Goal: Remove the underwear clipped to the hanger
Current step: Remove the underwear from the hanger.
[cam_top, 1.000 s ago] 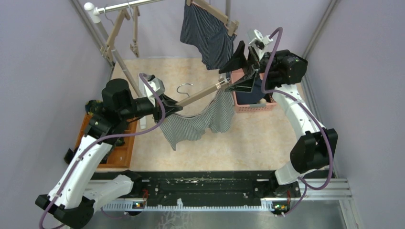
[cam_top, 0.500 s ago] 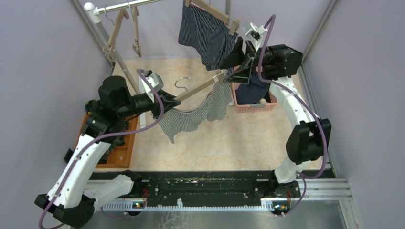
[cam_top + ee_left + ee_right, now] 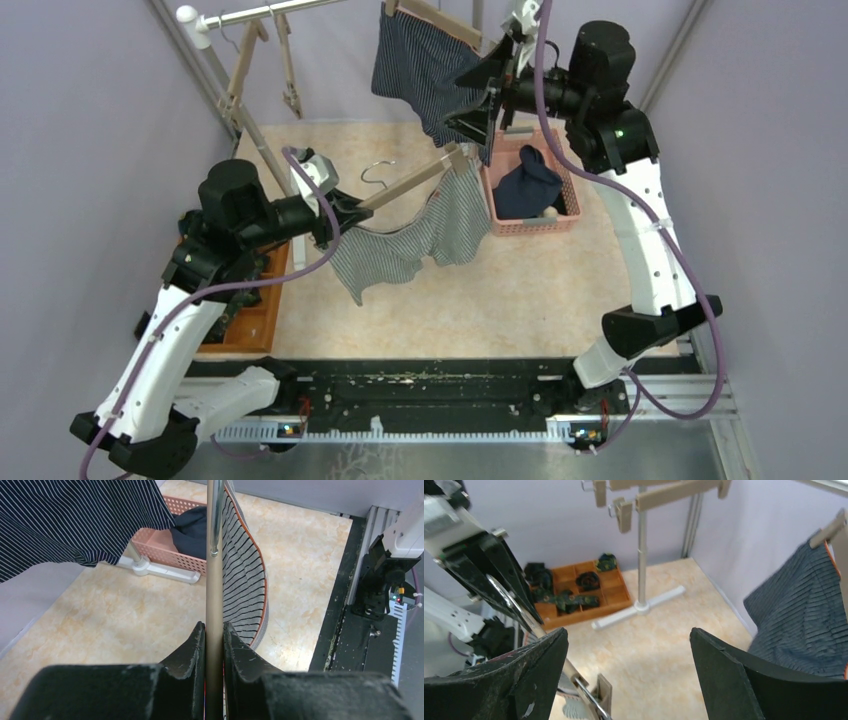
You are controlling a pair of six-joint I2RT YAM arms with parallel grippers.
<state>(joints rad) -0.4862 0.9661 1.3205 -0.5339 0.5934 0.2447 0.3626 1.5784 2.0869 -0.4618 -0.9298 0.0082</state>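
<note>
Slantwise, striped underwear (image 3: 400, 255) along tilted hanger (image 3: 415, 182)

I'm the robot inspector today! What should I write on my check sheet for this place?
Surface: beige marbled floor, no spills seen.
Job's things: striped underwear hangs from the hanger; pinstriped underwear hangs at the rack; navy underwear lies in the basket.
Clutter: dark bundles in the tray.
Grippers: left gripper shut on the hanger; right gripper open, holding nothing.
Cables: purple cables loop along both arms.
Surroundings: lilac walls; empty hangers on the rack.
</note>
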